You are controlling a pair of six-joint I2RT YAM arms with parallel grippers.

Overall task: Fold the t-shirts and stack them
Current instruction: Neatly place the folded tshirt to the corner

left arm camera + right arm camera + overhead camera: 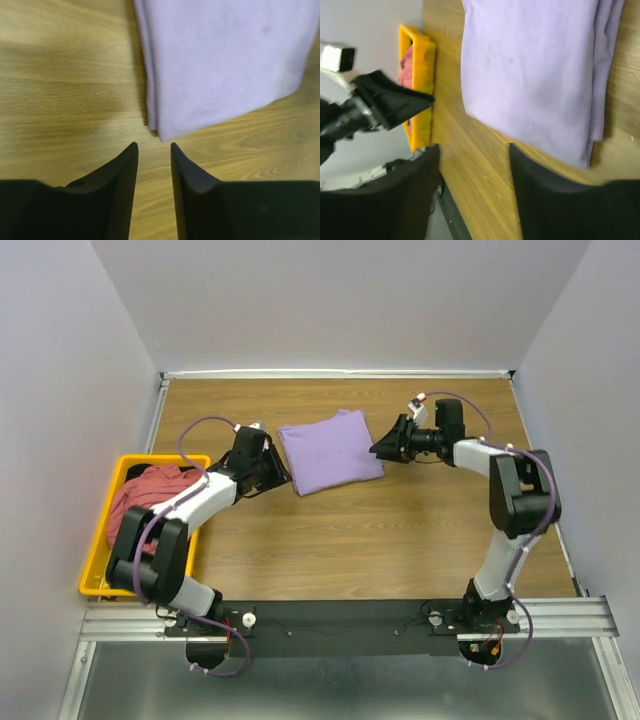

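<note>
T-shirt (225, 60) lies just beyond left end effector (152, 146).

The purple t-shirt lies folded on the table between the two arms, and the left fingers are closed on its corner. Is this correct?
No. The left wrist view shows the left fingers apart with nothing between them; the corner of the purple t-shirt lies just ahead, untouched. The rest is right.

I see a plain lavender shirt (330, 450), a dusty red-pink shirt (150, 490) in the yellow bin (150, 459), and a brown wood-grain tabletop (380, 530). My left claw (153, 146) and right claw (474, 147) are black.
</note>
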